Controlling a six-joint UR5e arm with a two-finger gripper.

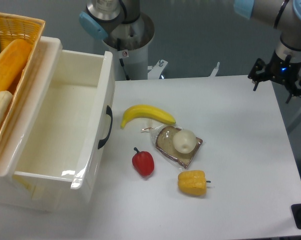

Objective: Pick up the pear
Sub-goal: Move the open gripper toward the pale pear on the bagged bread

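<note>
Near the middle of the frame, the pear (184, 140) sits on a wrapped slice of bread (178, 147) on the white worktop (240, 130), just below the banana (146, 114). At the upper right, well apart from it, the pincer (279, 82) hangs with its fingers spread open, holding nothing. Lower down lie a red pepper (143, 162) and a yellow pepper (192, 182).

Even, fairly bright overhead light falls on the white worktop (240, 140), leaving only faint, soft shadows under the objects. A small glare patch shines on the front rim of the white plastic bin (70, 174). The picture is slightly soft and grainy throughout, with little edge distortion.
</note>
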